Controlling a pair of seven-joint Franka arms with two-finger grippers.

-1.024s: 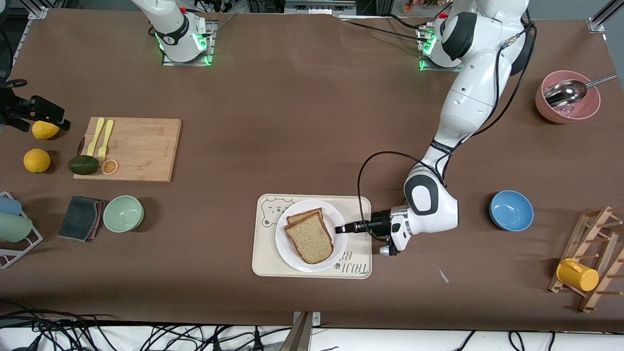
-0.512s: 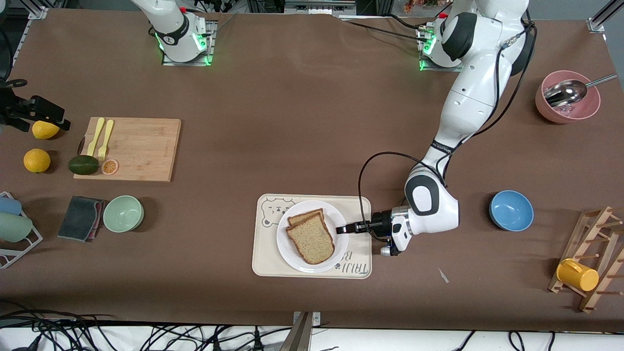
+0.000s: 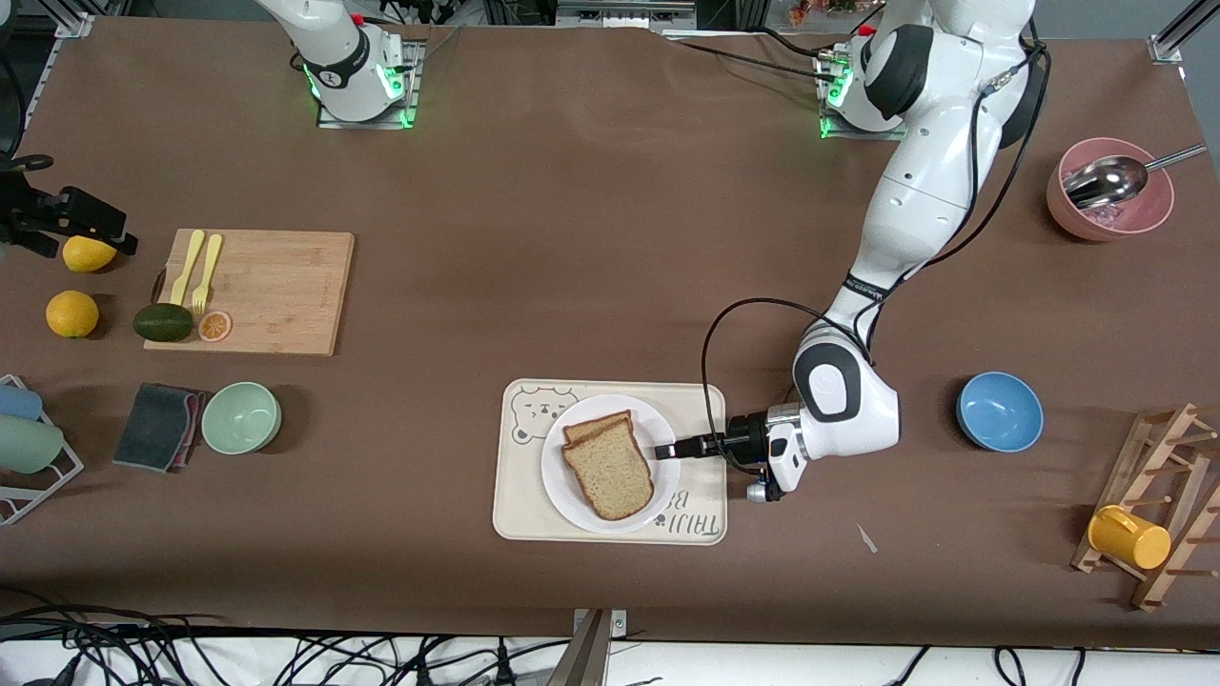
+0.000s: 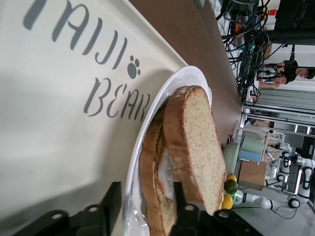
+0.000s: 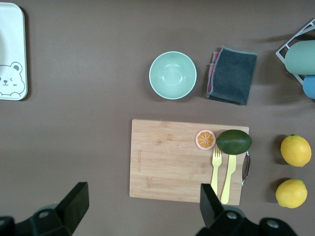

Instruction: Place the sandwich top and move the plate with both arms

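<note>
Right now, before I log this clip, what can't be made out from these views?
- Filling: the sandwich top covers it in front view; left wrist view shows only a white sliver.
- The plate rim at the left gripper: its jaws, opening to let it go, hide that stretch.
- Right arm: cut off by front view's top edge; right gripper, open, looks down on the cutting board.

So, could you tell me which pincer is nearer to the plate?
Left. The left pincer is letting go of the plate rim; the right pincer hangs open above the cutting board.
</note>
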